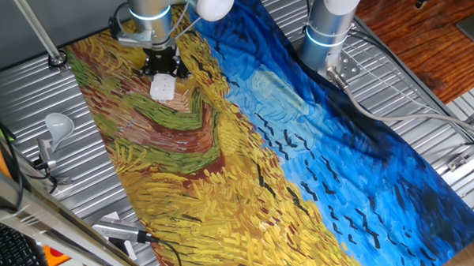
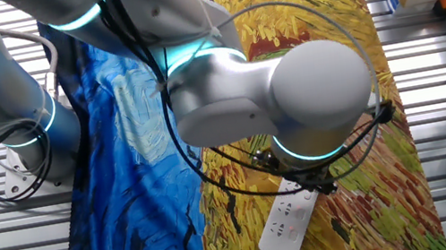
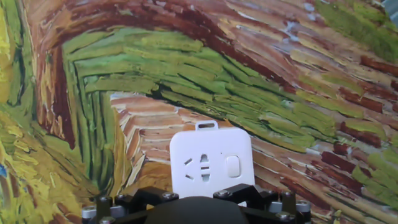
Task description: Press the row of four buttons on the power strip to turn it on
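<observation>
One strip (image 2: 288, 216) lies on the painted cloth (image 1: 245, 148), and I hang right over its far end; from one fixed view only the free end of the strip shows just below my gripper (image 1: 162, 66), white against the yellow and brown brushwork; from the other fixed view my big grey arm (image 2: 292, 104) blocks most of it, and the strip comes out from under my wrist toward the near edge of the table, with sockets on its top face and a thin cord trailing off its end. In the hand view the strip's end sits low in the middle, just past the dark body of my hand, with a small tab on its far edge, a socket's slots on the left and one pale button (image 3: 232, 166) on the right; the rest of the row of buttons is hidden under me, so I can see only this one. My fingertips do not show in any view, so I cannot tell whether they are apart or together, nor whether they touch the strip. A white ladle lies on the metal slats well to the side of the cloth.
</observation>
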Controlling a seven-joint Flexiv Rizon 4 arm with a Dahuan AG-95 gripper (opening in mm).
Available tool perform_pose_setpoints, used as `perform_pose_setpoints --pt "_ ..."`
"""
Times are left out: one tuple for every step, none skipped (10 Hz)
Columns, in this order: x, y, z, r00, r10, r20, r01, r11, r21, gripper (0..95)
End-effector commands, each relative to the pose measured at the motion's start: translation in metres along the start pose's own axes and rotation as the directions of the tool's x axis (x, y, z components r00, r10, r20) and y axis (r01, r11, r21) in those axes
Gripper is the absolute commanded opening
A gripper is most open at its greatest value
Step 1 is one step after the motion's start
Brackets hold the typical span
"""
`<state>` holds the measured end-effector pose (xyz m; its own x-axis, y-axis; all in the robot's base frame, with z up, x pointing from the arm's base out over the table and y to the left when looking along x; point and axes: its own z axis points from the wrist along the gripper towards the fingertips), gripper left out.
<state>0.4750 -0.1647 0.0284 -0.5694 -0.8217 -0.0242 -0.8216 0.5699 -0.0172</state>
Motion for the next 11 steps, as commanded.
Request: perform_pose_setpoints --pt "0.003 0.002 -0.004 1.000 0.002 -0.006 -0.002 1.000 0.005 95.0" --pt "0.006 0.003 -0.005 1.000 0.000 -0.008 0.000 1.000 0.006 95.0" --pt "0.010 0.003 -0.007 1.000 -0.001 -0.009 0.002 1.000 0.005 95.0" --pt "0.012 0.005 -0.007 1.000 0.000 -0.008 0.000 1.000 0.002 95.0" --pt "0.015 0.010 -0.005 1.000 0.009 -0.007 -0.009 1.000 0.001 95.0" --pt "0.016 0.013 -0.004 1.000 0.016 -0.006 -0.016 1.000 0.002 95.0" --pt "0.016 0.013 -0.003 1.000 0.015 -0.008 -0.015 1.000 0.003 95.0" --pt "0.017 0.013 -0.002 1.000 0.013 -0.008 -0.013 1.000 0.004 95.0" --pt "0.017 0.012 0.001 1.000 0.011 -0.007 -0.011 1.000 0.004 95.0" --pt "0.018 0.010 0.003 1.000 0.008 -0.004 -0.008 1.000 0.003 95.0" --pt "0.019 0.010 0.005 1.000 0.005 -0.002 -0.005 1.000 0.003 95.0"
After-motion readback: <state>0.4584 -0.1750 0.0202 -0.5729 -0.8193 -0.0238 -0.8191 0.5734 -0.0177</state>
